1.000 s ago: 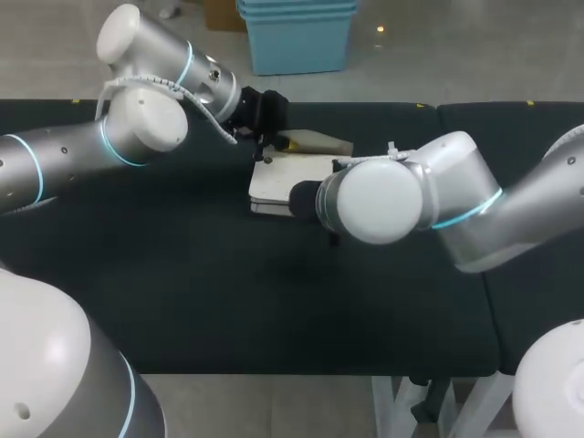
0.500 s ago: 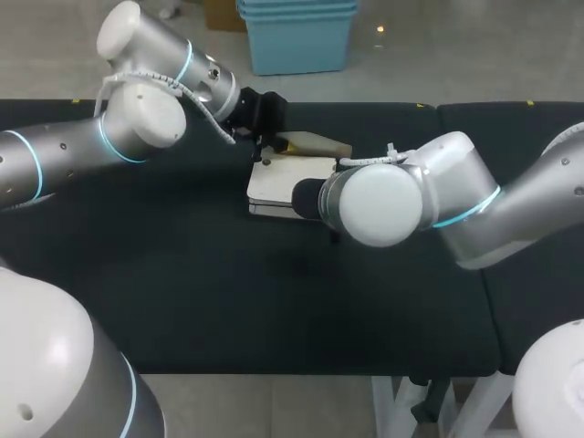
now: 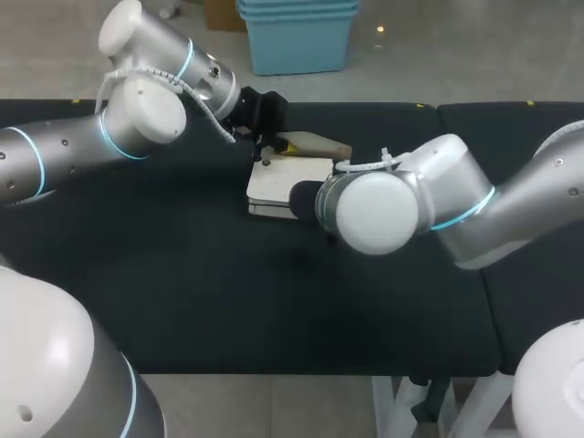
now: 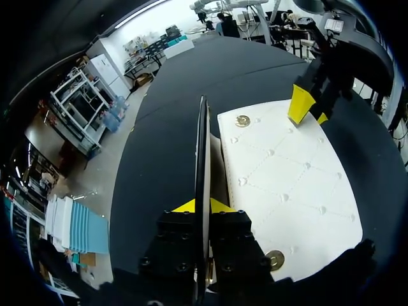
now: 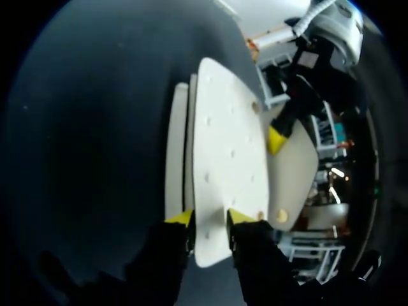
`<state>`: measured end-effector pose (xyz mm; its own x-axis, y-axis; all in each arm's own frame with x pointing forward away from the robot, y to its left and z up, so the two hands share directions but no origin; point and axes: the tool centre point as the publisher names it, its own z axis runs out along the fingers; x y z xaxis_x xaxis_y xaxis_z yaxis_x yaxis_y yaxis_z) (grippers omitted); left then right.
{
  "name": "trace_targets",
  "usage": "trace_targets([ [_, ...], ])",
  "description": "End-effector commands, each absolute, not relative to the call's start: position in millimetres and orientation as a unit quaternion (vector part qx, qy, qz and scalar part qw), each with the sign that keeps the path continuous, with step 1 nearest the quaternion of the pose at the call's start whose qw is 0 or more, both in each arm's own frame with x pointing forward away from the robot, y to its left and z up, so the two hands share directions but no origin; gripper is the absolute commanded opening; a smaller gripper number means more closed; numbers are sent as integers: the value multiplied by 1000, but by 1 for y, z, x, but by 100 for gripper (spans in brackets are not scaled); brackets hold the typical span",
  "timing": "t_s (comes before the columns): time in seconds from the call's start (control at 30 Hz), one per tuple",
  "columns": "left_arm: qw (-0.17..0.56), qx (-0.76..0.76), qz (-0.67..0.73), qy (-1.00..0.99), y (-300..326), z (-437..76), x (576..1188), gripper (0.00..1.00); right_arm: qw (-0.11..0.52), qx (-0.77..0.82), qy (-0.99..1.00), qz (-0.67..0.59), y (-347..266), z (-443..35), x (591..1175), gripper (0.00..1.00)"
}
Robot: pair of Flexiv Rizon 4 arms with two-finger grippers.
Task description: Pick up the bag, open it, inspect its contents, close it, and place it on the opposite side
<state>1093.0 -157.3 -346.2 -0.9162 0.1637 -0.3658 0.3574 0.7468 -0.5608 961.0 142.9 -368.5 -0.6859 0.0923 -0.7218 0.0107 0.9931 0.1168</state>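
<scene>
Step in hand, as I judged it: opening. The flap was up and the inspect step was not yet done. The bag [image 3: 285,179], white and quilted, lay on the black desk [image 3: 182,274] toward its far side, about mid-width, between the two arms.

Left gripper [image 4: 203,205]: clenched nearly closed on the flap [image 3: 318,143]. In the left wrist view the flap showed edge-on as a thin dark line running straight between the two yellow tips. Its tan inner side faced out in the head view, standing up just behind the bag body.

Right gripper [image 5: 210,218]: partly open and still closing around the bag's white front panel. One yellow tip sat on each side of the panel's edge, at the bag's right-hand end. In the head view this gripper was hidden behind its own arm.

Two brass snaps [image 4: 242,121] showed on the front panel, uncovered, so the closure was undone.

Next move, my read: the mouth barely gaped and no contents could be seen in any view. The left gripper would need to draw the flap further back while the right one held the panel down or pulled it forward. The mouth needs to be wide enough to look in before the flap comes back over the snaps and the bag is carried across. Risk: the thin flap slipping from the pinch.
</scene>
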Motion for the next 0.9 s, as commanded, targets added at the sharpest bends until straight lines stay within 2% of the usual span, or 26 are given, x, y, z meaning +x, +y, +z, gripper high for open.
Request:
trace_targets([
  [0.03, 147, 143, -330, 921, -157, -348, 1095, 0, 397, 29, 916, 47, 147, -371, 963, 22],
  [0.23, 146, 144, -330, 921, -156, -348, 1094, 0, 397, 30, 916, 45, 148, -373, 964, 0],
  [0.9, 181, 194, -342, 901, -148, -358, 1075, 0, 397, 32, 916, 44, 150, -373, 964, 0],
])
